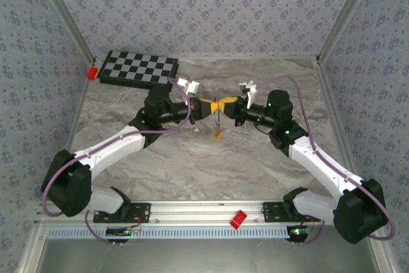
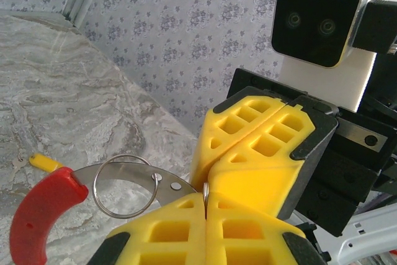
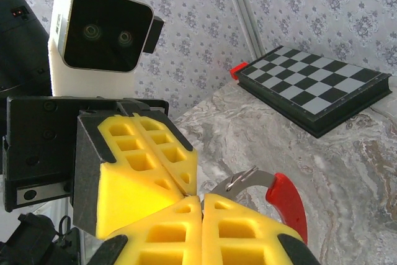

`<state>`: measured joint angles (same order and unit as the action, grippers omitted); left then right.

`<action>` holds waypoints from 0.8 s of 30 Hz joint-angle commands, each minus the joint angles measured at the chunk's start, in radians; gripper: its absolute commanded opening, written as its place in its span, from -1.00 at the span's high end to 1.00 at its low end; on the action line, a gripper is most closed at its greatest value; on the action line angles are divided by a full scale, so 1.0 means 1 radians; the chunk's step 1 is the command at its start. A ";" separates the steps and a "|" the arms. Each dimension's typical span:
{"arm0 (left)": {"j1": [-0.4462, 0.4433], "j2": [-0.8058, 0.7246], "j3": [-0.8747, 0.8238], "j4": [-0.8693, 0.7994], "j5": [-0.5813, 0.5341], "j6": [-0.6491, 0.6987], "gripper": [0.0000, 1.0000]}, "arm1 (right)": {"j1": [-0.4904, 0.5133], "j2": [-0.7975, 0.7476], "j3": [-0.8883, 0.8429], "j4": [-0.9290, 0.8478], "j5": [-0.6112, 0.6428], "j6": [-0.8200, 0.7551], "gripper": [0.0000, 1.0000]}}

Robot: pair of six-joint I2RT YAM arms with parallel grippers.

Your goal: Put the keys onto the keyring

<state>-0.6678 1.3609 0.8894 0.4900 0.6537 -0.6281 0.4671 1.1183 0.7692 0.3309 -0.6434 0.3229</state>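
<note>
Over the middle of the table my left gripper [image 1: 208, 108] and right gripper [image 1: 228, 106] meet tip to tip. The keyring [image 2: 124, 185] is a thin wire loop on a flat metal arc with a red sleeve [image 2: 42, 216]. My left gripper [image 2: 205, 206] is shut at the arc's end. My right gripper [image 3: 201, 202] is shut too, with the arc [image 3: 249, 181] and red sleeve [image 3: 287, 203] coming out beside its tips. One key [image 1: 219, 134] with a yellow head sits just below the grippers, and its yellow head [image 2: 44, 162] shows behind the sleeve.
A chessboard [image 1: 139, 68] lies at the back left with a red block [image 1: 93, 72] at its corner. Another red block [image 1: 238, 218] sits on the front rail. Patterned walls close in the table on three sides.
</note>
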 commanded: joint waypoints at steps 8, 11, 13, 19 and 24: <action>0.005 -0.060 0.011 0.093 0.024 -0.043 0.51 | -0.030 -0.003 -0.008 0.087 -0.047 0.075 1.00; 0.011 -0.059 -0.004 0.144 0.026 -0.086 0.49 | -0.031 0.000 -0.013 0.109 -0.051 0.087 1.00; 0.011 -0.051 -0.006 0.172 0.035 -0.107 0.49 | -0.030 0.000 -0.013 0.117 -0.051 0.090 1.00; 0.010 -0.015 0.001 0.219 0.071 -0.142 0.52 | -0.029 -0.001 -0.012 0.113 -0.048 0.090 1.00; 0.011 -0.007 0.001 0.248 0.093 -0.156 0.60 | -0.030 -0.005 -0.013 0.102 -0.038 0.082 1.00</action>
<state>-0.6540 1.3548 0.8806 0.6334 0.6857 -0.7624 0.4427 1.1183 0.7635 0.4309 -0.6857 0.4011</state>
